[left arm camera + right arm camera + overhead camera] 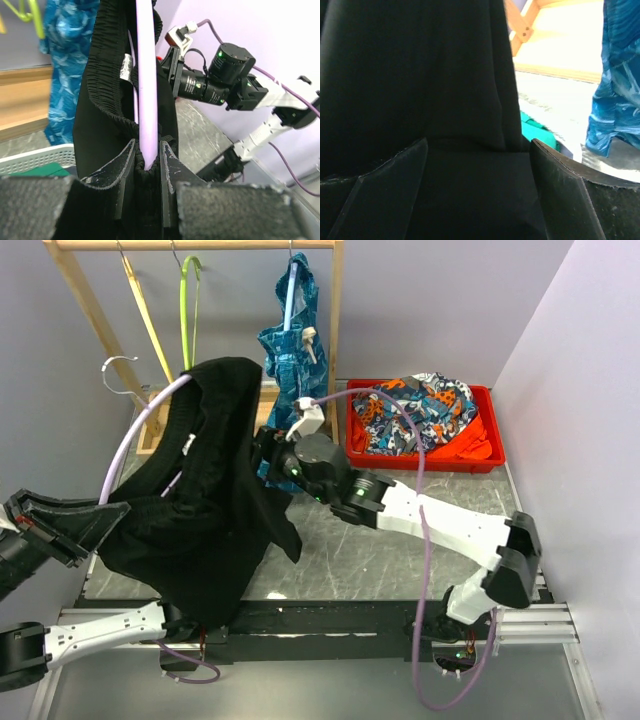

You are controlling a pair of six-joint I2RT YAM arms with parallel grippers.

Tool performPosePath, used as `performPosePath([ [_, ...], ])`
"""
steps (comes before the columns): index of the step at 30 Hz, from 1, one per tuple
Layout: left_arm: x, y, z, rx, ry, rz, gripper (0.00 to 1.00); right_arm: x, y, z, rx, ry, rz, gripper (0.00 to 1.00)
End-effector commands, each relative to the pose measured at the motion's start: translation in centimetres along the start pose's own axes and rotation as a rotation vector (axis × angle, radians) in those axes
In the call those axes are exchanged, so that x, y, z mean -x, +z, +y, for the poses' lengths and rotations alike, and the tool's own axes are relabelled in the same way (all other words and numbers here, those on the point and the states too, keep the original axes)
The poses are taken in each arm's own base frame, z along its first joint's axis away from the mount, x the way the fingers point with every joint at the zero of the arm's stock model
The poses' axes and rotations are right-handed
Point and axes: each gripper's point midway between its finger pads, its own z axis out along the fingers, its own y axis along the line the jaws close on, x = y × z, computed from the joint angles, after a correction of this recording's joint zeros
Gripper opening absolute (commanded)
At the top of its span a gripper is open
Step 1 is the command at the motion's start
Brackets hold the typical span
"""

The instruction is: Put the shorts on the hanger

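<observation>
My left gripper (pixel 147 146) is closed to a narrow gap on the lavender hanger (pixel 146 75). In the left wrist view the plastic bar runs straight down between my two fingers, and both of them bear on it. In the top view this gripper sits at the left edge of the scene, above the table (pixel 380 560). It holds the hanger at its lower, near end, and the bar curves up and away toward the far side. The metal hook (pixel 113 375) hangs free in the air at the far left. The black shorts (pixel 200 510) are draped over the hanger, with the elastic waistband bunched around the bar and a white label (pixel 127 67) showing inside it. The bulk of the fabric hangs over the near left of the table, just to the right of my left gripper. My right gripper (pixel 480 145) is spread wide. It is at the right side of the shorts, near the centre of the table. In the right wrist view black fabric fills the space between and beyond its fingers. The jaws are not pinched on the cloth, and I cannot tell whether either finger touches it. On the far side of the shorts stands a wooden rack (pixel 85 300) carrying a yellow hanger (pixel 143 305), a lime-green hanger (pixel 185 320) and a teal-blue patterned garment (pixel 290 350). At the far right a red bin (pixel 430 464) holds orange-and-blue patterned clothes (pixel 415 410).
</observation>
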Motion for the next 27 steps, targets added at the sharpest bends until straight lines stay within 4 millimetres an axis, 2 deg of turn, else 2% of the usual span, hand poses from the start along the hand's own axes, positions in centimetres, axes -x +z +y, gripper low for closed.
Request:
performPosePath([
  [1,2.9,1.0,-0.2,0.063,-0.032,-0.114,0.01,1.6,1.2,-0.1,-0.076,-0.003,-0.049,0.89],
  [4,3.0,2.2,0.4,0.133,-0.015,-0.123,0.01,0.0,2.9,-1.7,-0.158,-0.031,-0.017,0.9],
  [7,2.4,3.9,0.2,0.164,0.013,-0.094,0.01,-0.2,3.7,-2.8,-0.214,-0.043,-0.015,0.9],
  [11,1.7,6.5,0.4,0.248,0.036,-0.07,0.01,-0.8,4.2,-4.3,-0.258,-0.039,-0.015,0.91],
  [15,2.0,8.2,0.7,0.316,0.036,-0.091,0.01,-1.0,4.7,-6.7,-0.302,-0.018,0.006,0.91],
  [20,2.0,11.1,0.7,0.407,0.072,-0.081,0.01,-1.5,4.6,-9.4,-0.363,0.012,0.042,0.92],
  [22,2.6,11.6,0.8,0.439,0.075,-0.095,0.01,-1.5,4.5,-10.6,-0.392,0.032,0.044,0.92],
  [27,1.4,14.7,0.8,0.525,0.126,-0.059,0.01,-1.6,3.5,-12.7,-0.451,0.067,0.052,0.92],
])
